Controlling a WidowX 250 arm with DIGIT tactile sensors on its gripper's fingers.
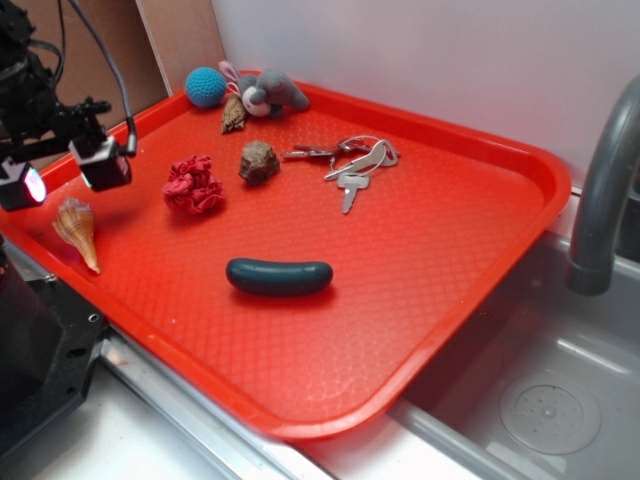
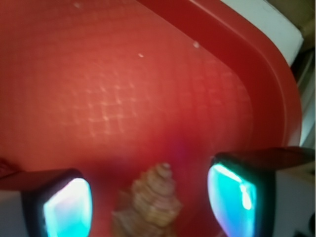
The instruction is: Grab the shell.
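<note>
Fingers of our gripper are hanging wide apart, gripping nothing, above the ridged spiral shell lying at the left edge of the waffle-textured red tray.

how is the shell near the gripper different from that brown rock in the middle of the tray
The shell is tan and cream with spiral ridges, tapering to a long thin point; the rock is dark brown, lumpy and blunt. The shell lies by the tray edge, under the open gripper; the rock sits farther in, beside the red scrunchie. Both lie loose on the tray, ungrasped.
</note>
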